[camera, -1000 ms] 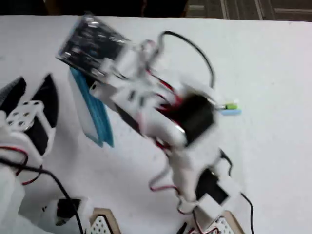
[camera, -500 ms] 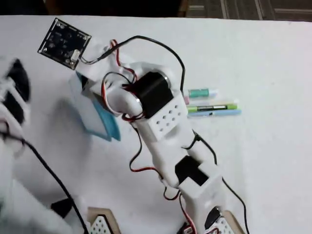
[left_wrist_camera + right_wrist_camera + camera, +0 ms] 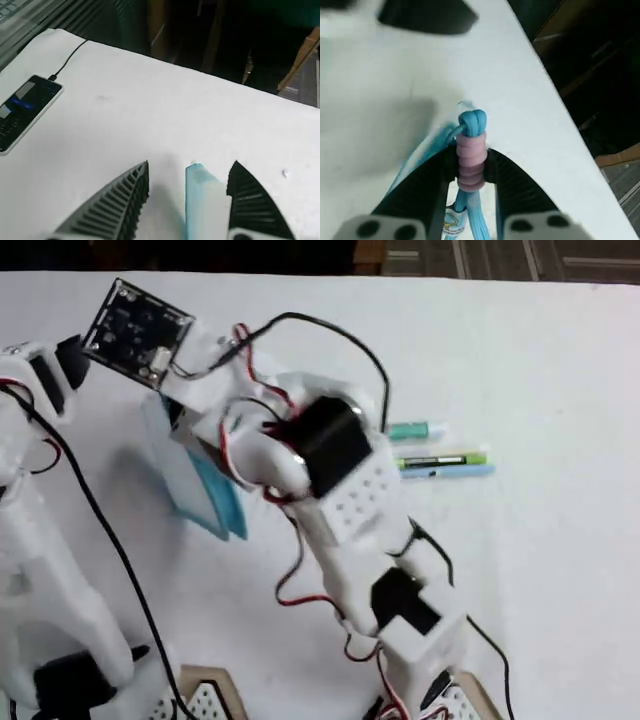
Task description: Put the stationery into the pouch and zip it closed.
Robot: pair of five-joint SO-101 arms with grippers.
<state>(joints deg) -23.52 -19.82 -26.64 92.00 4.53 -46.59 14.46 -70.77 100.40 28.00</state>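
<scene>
1. The pouch [image 3: 200, 485], blue and white, is seen lying on the white table [image 3: 540, 370] at about 9 o'clock from the middle of the high view. Its farther part is covered by the right arm [image 3: 345, 490].
2. The right gripper [image 3: 470, 192] is clenched on the zip pull [image 3: 471, 157], a pink beaded cord topped by a blue knot. The pull is pinched between the two dark fingers, and the pouch's blue edge runs away beneath them.
3. The left gripper [image 3: 187, 200] is released. Its ribbed jaws are spread wide, and a narrow end of the pouch is framed between them, close against one jaw and apart from the other. Whether that jaw is touched cannot be told.
4. In the high view the left arm [image 3: 45, 560] is found along the 8 to 9 o'clock edge. Its dark gripper end is at about 10 o'clock, just beside the far end of the pouch.
5. A square camera board [image 3: 135, 330] on the right arm is seen at about 11 o'clock, above the pouch's far end.
6. Three pieces of stationery are laid side by side on the table at about 2 to 3 o'clock from the middle: a teal marker [image 3: 413, 430], a green pen [image 3: 445, 460] and a blue pen [image 3: 455, 472]. They lie outside the pouch and well apart from it.
7. Whether the zip is drawn open or closed cannot be told.
8. In the left wrist view a phone [image 3: 24, 114] with a thin cable [image 3: 67, 62] is seen flat on the table, well apart from the pouch.
</scene>
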